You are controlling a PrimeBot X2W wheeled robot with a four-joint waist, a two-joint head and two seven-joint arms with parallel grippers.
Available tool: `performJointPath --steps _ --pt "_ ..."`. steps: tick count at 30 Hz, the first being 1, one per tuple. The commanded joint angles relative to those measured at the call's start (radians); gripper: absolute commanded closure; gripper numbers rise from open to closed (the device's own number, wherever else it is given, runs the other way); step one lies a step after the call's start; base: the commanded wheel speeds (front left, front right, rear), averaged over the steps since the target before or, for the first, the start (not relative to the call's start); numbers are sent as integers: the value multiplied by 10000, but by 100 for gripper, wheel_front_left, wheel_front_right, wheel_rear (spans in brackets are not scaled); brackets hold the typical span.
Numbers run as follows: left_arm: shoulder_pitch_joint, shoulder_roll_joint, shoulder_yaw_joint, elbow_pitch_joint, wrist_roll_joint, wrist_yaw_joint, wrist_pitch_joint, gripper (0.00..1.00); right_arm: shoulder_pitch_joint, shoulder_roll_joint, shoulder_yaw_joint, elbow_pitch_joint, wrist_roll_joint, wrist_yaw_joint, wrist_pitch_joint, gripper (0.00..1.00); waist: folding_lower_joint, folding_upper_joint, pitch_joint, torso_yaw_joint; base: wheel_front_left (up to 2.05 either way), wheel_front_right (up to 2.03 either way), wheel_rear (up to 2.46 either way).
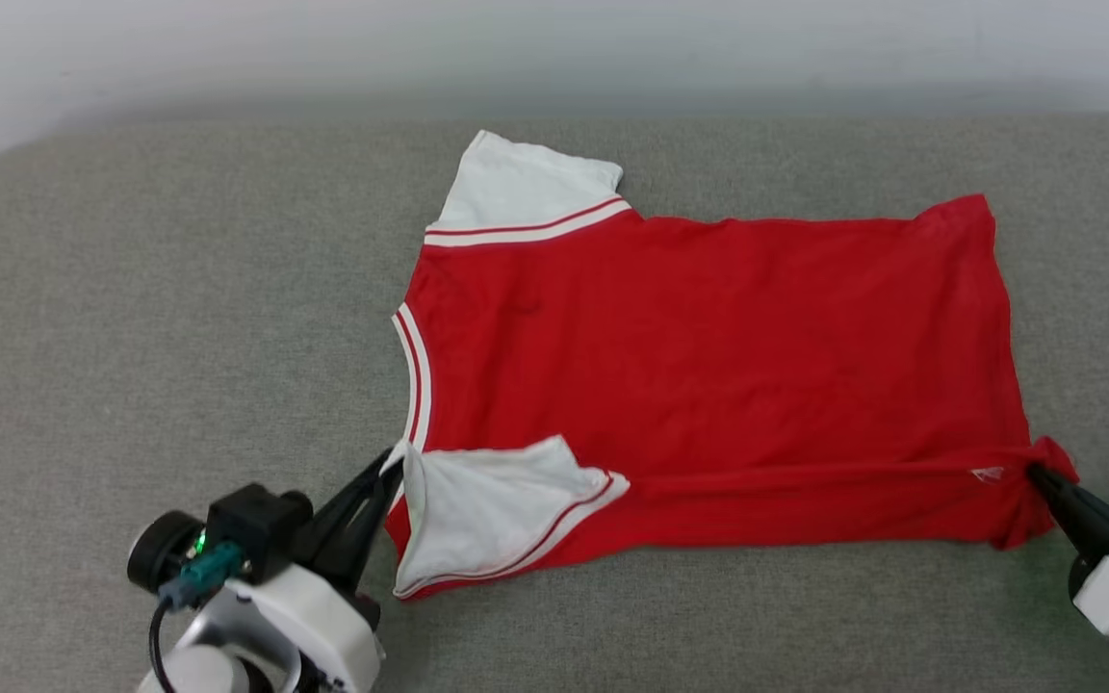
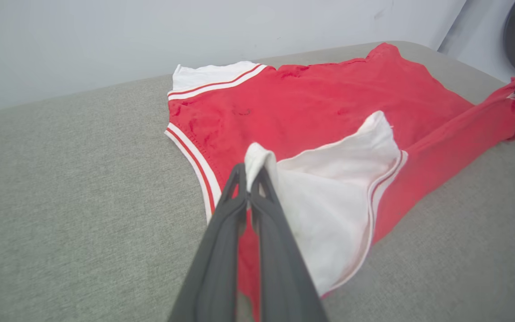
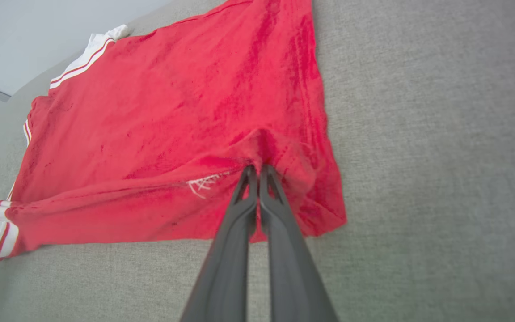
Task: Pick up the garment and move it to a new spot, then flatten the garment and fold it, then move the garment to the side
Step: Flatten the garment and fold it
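As left end effector (image 2: 249, 173) pinches garment (image 2: 329, 103), upholstery (image 2: 83, 179)

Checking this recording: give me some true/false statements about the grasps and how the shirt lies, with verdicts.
1. The left end effector is shut on the garment at its near white sleeve. True.
2. The right end effector hangs open above the cloth. False: it is shut on the garment at its hem.
3. The garment lies on a grey fabric surface. True.
4. Lettering shows on the upturned side. False: that side is plain red.
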Motion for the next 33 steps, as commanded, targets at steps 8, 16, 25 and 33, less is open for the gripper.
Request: performJointPath --steps 8,16,25,33 --pt "-1451 -99 -219 1161 108 -289 146 100 -931 317 5 536 -688 -8 333 100 -2 0 640 14 0 0 0" --pt "-2611 -366 -617 2477 93 -475 -109 100 -1444 398 191 1035 -940 -8 266 100 -2 0 954 34 0 0 0" --pt "-3285 -659 -845 3851 335 -358 -795 0 -1914 396 459 1198 -1459 -7 -243 0 -2 0 844 -2 0 0 0" --pt "-2584 -973 -196 3780 -73 261 -1491 0 -1560 -342 1300 -14 -2441 -7 -1012 0 -2 0 209 -39 0 0 0"
